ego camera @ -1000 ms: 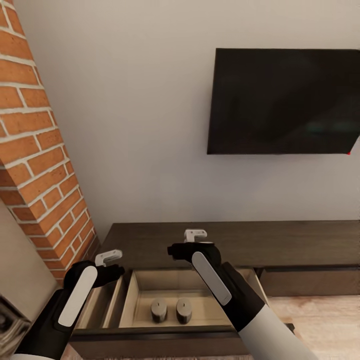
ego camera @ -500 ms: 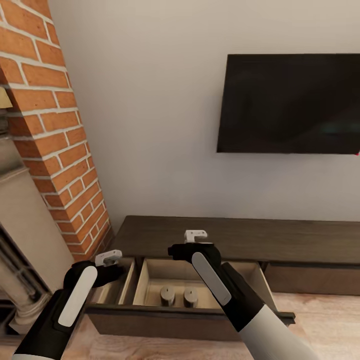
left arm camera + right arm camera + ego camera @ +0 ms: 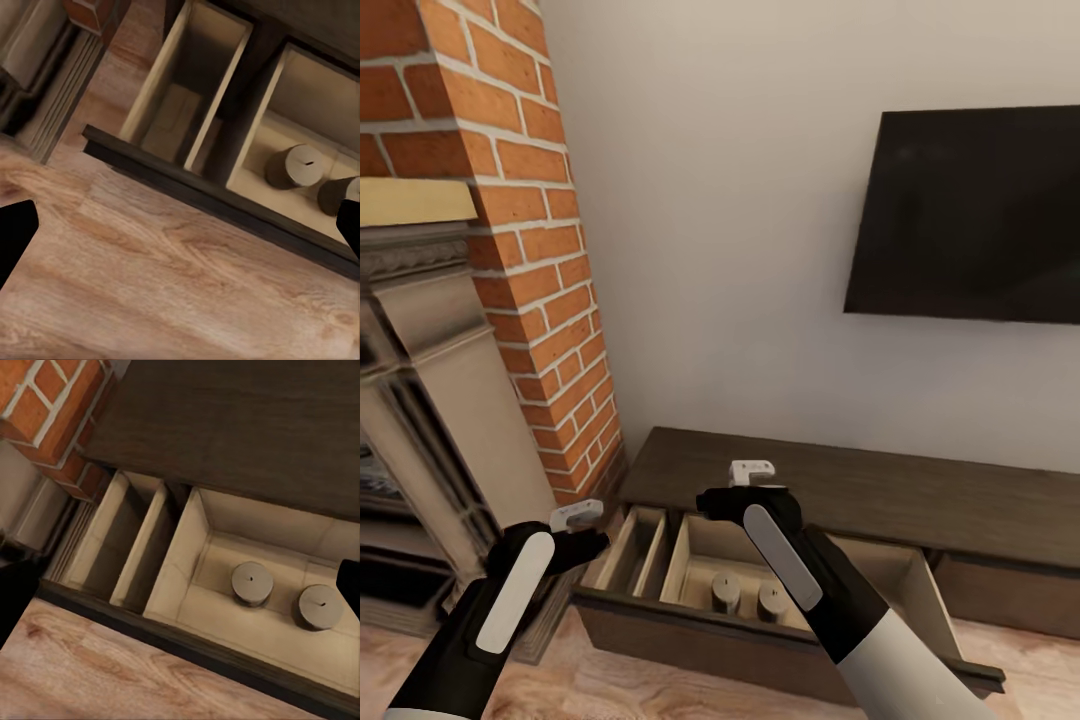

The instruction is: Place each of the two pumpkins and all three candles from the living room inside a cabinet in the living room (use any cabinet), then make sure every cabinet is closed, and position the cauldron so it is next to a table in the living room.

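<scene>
Both arms reach forward from the near edge, forearms angled up and wrists bent: the left gripper (image 3: 582, 514) hangs over the floor before the fireplace (image 3: 430, 400), the right gripper (image 3: 750, 470) over the open drawer of the dark cabinet (image 3: 840, 490); whether either pair of fingers is wide or narrow cannot be told. Two candles (image 3: 726, 592) stand side by side in the drawer's wide pale compartment, right of two narrow compartments. A dark television (image 3: 970, 215) hangs on the wall above.

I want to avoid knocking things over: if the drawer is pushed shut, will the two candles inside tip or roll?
The candles look short, wide and flat-based, so they probably slide rather than tip. They stand upright, so rolling seems unlikely. The drawer is wide open, and a hard push might shift them on its smooth floor.
</scene>
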Controlling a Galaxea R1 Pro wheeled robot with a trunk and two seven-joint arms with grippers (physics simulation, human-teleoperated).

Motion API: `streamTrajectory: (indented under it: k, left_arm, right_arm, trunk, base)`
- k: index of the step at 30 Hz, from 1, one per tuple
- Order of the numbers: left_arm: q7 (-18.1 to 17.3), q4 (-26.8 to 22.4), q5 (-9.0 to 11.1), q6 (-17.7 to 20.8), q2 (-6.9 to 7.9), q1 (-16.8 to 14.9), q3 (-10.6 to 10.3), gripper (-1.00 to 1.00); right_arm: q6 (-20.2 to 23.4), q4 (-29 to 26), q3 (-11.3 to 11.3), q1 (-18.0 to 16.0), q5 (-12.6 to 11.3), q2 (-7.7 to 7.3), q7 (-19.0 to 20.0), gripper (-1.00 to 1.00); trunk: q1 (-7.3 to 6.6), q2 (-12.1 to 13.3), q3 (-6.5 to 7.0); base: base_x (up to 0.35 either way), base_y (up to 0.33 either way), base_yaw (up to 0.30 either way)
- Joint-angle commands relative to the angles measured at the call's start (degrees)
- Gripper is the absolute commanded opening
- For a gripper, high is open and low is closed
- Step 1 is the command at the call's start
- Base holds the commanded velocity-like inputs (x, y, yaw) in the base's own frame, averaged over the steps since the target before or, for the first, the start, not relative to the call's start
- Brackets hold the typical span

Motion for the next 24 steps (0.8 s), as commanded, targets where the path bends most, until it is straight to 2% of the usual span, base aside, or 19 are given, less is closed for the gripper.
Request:
streamTrajectory:
  k: [1, 13, 24]
  left_arm:
    - [0.6, 0.0, 0.5, 0.1, 0.05, -0.1, -0.1, 1.00]
    - [0.6, 0.0, 0.5, 0.1, 0.05, -0.1, -0.2, 1.00]
    - [0.6, 0.0, 0.5, 0.1, 0.05, -0.1, -0.2, 1.00]
  right_arm:
    - [0.1, -0.1, 0.1, 0.0, -0.6, -0.01, -0.6, 1.00]
    - [0.1, 0.1, 0.1, 0.0, -0.6, 0.00, -0.6, 1.00]
    - [0.1, 0.1, 0.1, 0.0, -0.6, 0.02, -0.6, 1.00]
  trunk:
    - [0.00, 0.0, -0.03]
    - [0.00, 0.0, 0.27]
    - [0.00, 0.0, 0.55]
  base:
    - [0.000, 0.000, 0.276]
    - [-0.004, 0.000, 0.276]
    - [-0.140, 0.056, 0.276]
